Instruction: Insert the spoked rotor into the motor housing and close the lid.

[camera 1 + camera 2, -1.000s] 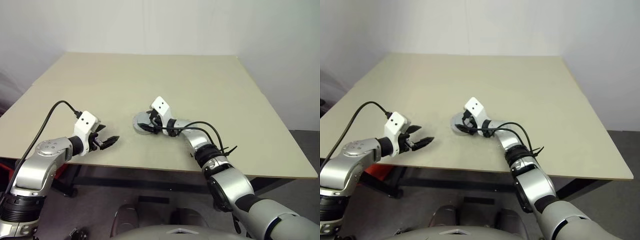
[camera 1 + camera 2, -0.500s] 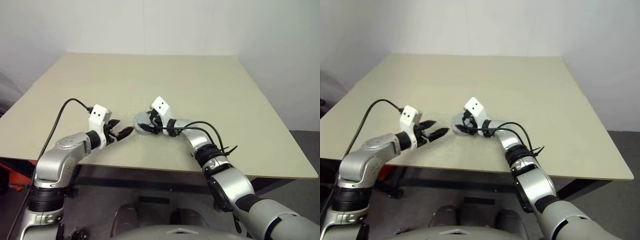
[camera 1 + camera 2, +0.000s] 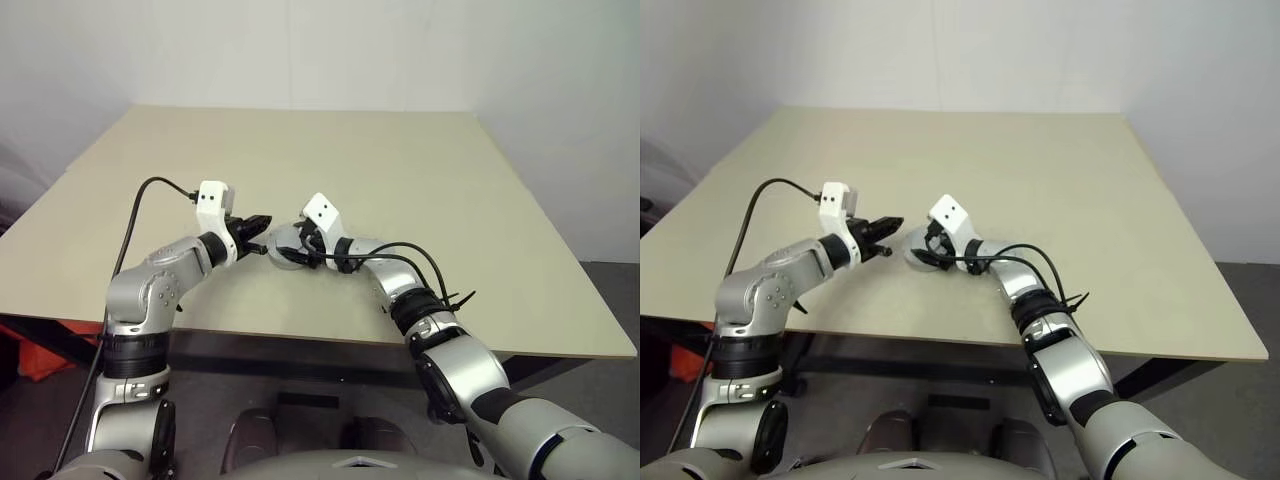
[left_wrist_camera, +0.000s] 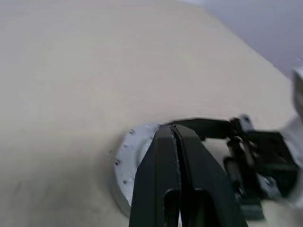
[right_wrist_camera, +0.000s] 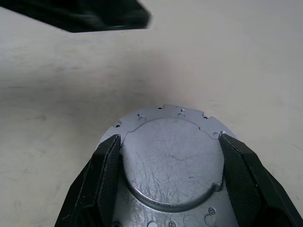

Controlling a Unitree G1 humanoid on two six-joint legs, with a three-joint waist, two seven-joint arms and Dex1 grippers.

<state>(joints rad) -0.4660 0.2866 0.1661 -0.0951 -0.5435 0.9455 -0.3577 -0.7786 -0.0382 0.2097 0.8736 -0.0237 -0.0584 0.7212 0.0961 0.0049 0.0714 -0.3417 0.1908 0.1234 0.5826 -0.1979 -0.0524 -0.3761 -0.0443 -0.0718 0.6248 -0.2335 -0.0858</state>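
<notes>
Lid (image 5: pixel 170 161) — near the table's (image 3: pixel 420 190) front edge, gripped across its notched rim by the right gripper (image 5: pixel 170 163). Left gripper (image 4: pixel 175 137) (jaws pinched together, empty) hovers beside it — press gently, centred.

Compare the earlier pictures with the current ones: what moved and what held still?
The left pincer swung in from the table's near left side toward the middle, shut its fingers on nothing, and now sits at the edge of the grey notched disc. The right pincer stayed put, its fingers straddling that disc, which has not moved.
</notes>
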